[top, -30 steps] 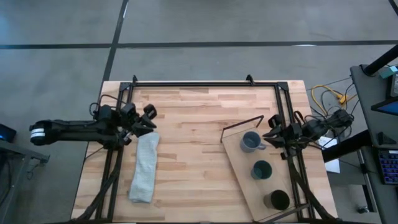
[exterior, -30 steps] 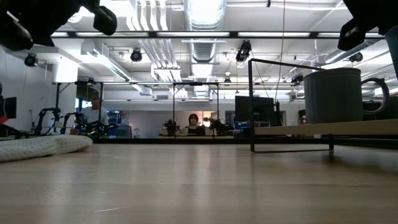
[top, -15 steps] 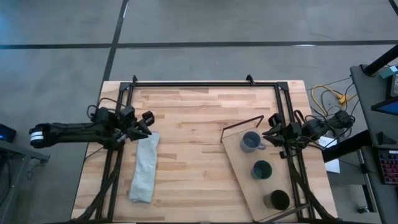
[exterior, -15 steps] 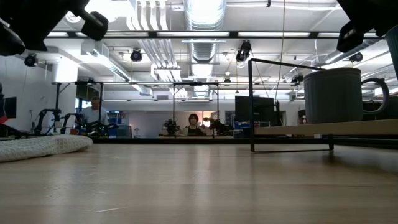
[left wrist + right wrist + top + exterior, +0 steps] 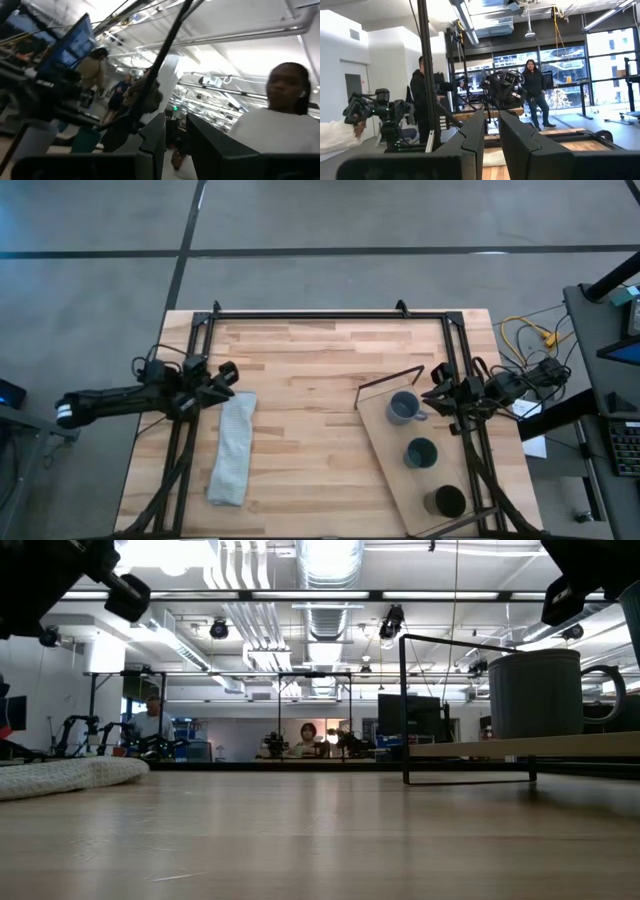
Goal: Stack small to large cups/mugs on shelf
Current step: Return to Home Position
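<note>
1. Your right gripper (image 5: 437,392) hovers at the wire-frame end of the shelf (image 5: 385,450), fingers a narrow gap apart, gripping nothing; the blue-grey mug (image 5: 403,408) stands on the shelf just beside it.
2. The teal cup (image 5: 420,452) stands farther from that gripper along the board; the black cup (image 5: 447,501) farthest.
3. Your left gripper (image 5: 225,376), likewise slightly parted and empty, hangs just beside the grey cloth (image 5: 232,448) on the worktop (image 5: 310,410), well apart from the shelf.

the tabletop (image 5: 310,400) lies bare between the grey cloth (image 5: 232,450) at left and the shelf (image 5: 385,450) at right. the wire frame (image 5: 390,378), blue-grey mug (image 5: 403,408), teal cup (image 5: 421,452) and black cup (image 5: 448,501) crowd the shelf. the left gripper (image 5: 225,377) hangs by the cloth's far end, the right gripper (image 5: 437,393) beside the mug.
</note>
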Tool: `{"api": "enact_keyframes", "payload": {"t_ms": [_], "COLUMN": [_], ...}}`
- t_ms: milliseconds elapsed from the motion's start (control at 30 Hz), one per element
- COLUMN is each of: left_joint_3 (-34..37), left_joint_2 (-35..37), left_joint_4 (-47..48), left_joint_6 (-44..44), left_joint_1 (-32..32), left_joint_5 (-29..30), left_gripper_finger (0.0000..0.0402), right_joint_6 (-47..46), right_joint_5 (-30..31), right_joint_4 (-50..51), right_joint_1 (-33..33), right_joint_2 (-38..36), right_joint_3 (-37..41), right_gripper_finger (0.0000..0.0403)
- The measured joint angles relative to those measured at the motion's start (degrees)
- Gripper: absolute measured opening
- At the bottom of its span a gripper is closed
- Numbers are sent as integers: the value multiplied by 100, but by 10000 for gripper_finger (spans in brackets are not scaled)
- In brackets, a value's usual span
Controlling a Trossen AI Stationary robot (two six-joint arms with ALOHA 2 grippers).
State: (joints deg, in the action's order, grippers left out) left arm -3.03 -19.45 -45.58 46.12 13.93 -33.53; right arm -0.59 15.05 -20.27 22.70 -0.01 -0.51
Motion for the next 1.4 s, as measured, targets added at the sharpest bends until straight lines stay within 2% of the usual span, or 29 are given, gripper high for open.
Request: {"api": "enact_keyframes", "payload": {"t_ms": [167,333,500,667,800,967,1033,1300,1400], "left_joint_3": [28,94,105,107,107,120,118,109,106], "left_joint_2": [217,441,804,1230,1606,1800,1783,1796,1778], "left_joint_4": [698,980,1769,2171,2696,3732,3766,3769,4022], "left_joint_6": [-318,-424,-457,-727,-1125,-1703,-1945,-2696,-2715], "left_joint_1": [0,-2,-2,-2,-2,-2,-2,-2,-4], "left_joint_5": [263,242,235,293,485,1129,1311,1348,1432], "left_gripper_finger": [63,63,63,63,63,63,63,63,63], "right_joint_6": [-95,-72,-10,-90,-224,-239,-241,-239,-235], "right_joint_5": [0,150,299,299,297,297,297,269,256], "right_joint_4": [160,188,208,251,251,247,243,320,464], "right_joint_1": [-1,-19,-107,-140,-138,-138,-138,-138,-138], "right_joint_2": [0,0,0,0,0,0,0,0,0], "right_joint_3": [-2,-2,-4,-4,-7,-7,-7,-7,-7], "right_gripper_finger": [52,52,52,52,52,52,52,52,52]}}
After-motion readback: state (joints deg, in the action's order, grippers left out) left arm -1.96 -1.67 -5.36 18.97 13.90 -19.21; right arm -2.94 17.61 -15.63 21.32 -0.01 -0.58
